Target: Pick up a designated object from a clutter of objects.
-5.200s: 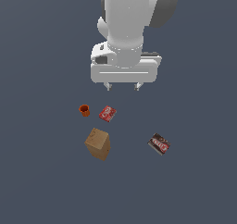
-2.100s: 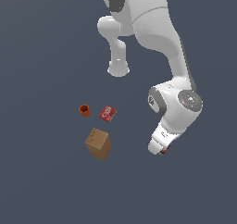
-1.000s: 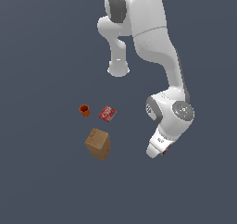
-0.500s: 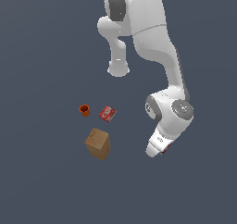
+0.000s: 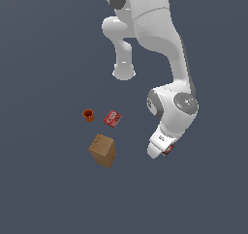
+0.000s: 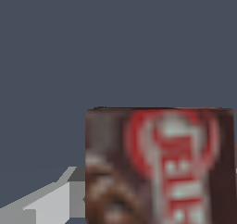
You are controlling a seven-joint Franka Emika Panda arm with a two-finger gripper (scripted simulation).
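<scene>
Exterior view: we see the white arm point(image 5: 164, 49) bent down toward the exterior view's right, its gripper point(image 5: 162, 148) low over the dark grey floor point(image 5: 43, 44). A sliver of red and dark shows at the hand's edge; that is the dark brown box point(image 5: 168, 150), mostly hidden behind the hand. We cannot tell from here how the jaws stand. Well apart, toward the exterior view's left, we note the orange cup point(image 5: 88, 115), the red flat packet point(image 5: 112, 118) just beside it, and the tan block point(image 5: 102, 150) near both, standing flat on its base.

Wrist view: the dark brown box point(image 6: 159, 167) fills the near frame, very close and blurred, red-and-white label facing us. One grey finger point(image 6: 51, 202) touches its side. The other finger is out of sight, so we cannot tell whether the jaws clamp the box.
</scene>
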